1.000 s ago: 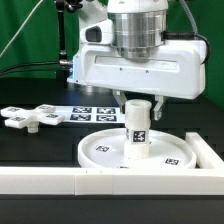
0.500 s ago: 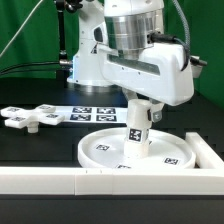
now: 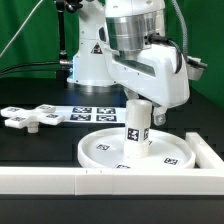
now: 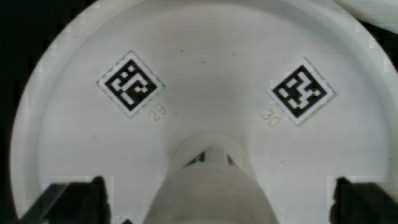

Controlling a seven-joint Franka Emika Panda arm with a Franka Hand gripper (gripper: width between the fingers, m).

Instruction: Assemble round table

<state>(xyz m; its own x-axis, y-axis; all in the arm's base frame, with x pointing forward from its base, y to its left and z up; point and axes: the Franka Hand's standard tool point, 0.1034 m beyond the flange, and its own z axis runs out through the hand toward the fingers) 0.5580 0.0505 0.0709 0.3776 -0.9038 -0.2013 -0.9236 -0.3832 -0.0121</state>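
The large round rimmed disc (image 3: 100, 150) lies flat on the black table. The short cylindrical post (image 3: 135, 135) stands on the disc's middle. My gripper (image 3: 138, 108) hangs straight above the post, with its fingers down either side of the post's top. In the wrist view the post (image 4: 217, 190) rises between the two dark fingers (image 4: 75, 205), with a gap on each side, so the jaws stand open around it. The disc (image 4: 214, 60) and two of its tags fill that view. The cross-shaped piece (image 3: 30, 118) lies apart at the exterior view's left.
The marker board (image 3: 95, 113) lies flat behind the disc. The long white border wall (image 3: 60, 180) runs along the front and turns up the exterior view's right side (image 3: 208, 152). The arm's base stands behind the marker board.
The hand has turned about its vertical axis over the post, so its broad face now points to one side. The post has turned with the hand; the disc stays in place.
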